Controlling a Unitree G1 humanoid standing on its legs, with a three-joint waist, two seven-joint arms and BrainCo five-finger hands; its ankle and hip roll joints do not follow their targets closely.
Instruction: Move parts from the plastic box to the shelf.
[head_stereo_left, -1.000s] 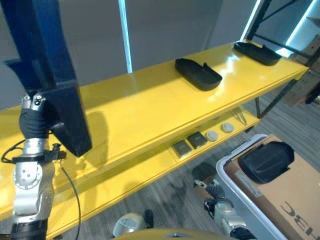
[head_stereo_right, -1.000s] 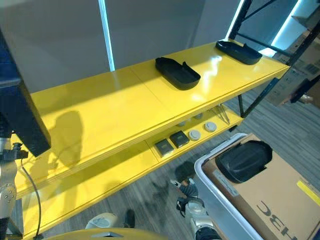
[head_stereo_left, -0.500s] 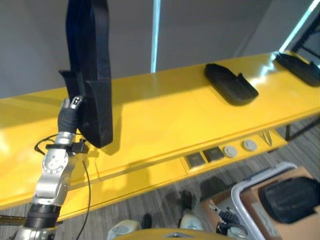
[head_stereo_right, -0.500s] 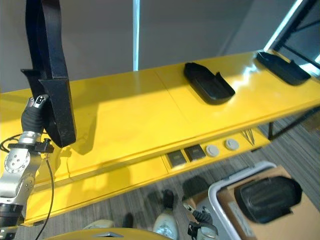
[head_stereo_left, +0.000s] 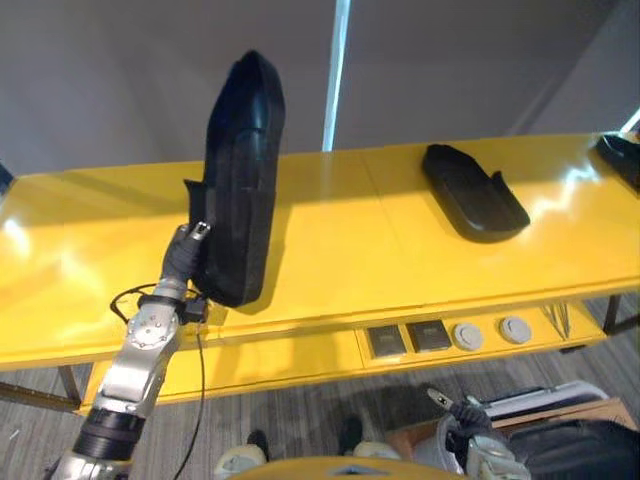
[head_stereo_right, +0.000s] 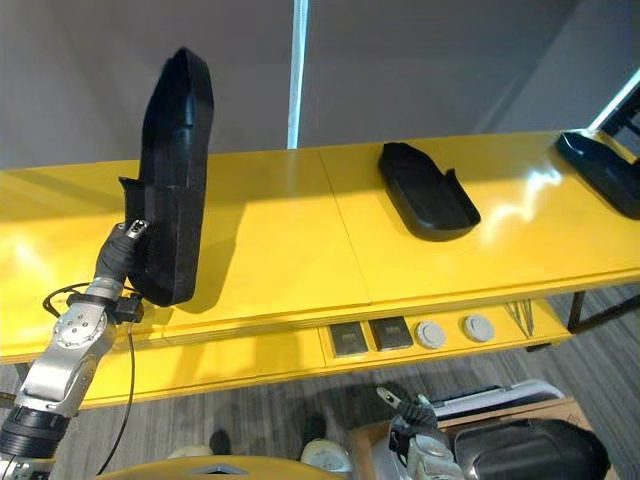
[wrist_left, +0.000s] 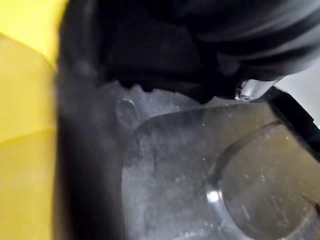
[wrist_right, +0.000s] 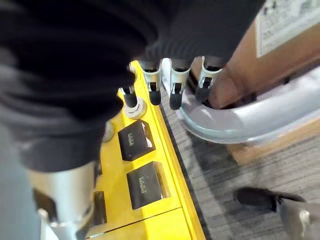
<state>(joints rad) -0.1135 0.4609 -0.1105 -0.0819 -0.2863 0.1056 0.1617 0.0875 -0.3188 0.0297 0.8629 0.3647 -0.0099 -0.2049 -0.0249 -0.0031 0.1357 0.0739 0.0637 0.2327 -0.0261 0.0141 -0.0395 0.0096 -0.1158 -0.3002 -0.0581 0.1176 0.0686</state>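
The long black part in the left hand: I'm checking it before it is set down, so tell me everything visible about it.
The long black part is a matte, moulded-looking plastic shell, elongated, with a rounded upper end and a small tab jutting from one edge. It stands nearly upright above the yellow shelf, its lower end at the left hand, whose silver fingertip is visible at its edge. The left wrist view shows a greyish, scuffed inner face with a curved ridge.

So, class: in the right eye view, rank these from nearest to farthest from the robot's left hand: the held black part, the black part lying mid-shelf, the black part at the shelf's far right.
1. Held black part, at the left hand.
2. Mid-shelf black part, right of centre.
3. Far-right black part, at the shelf end.
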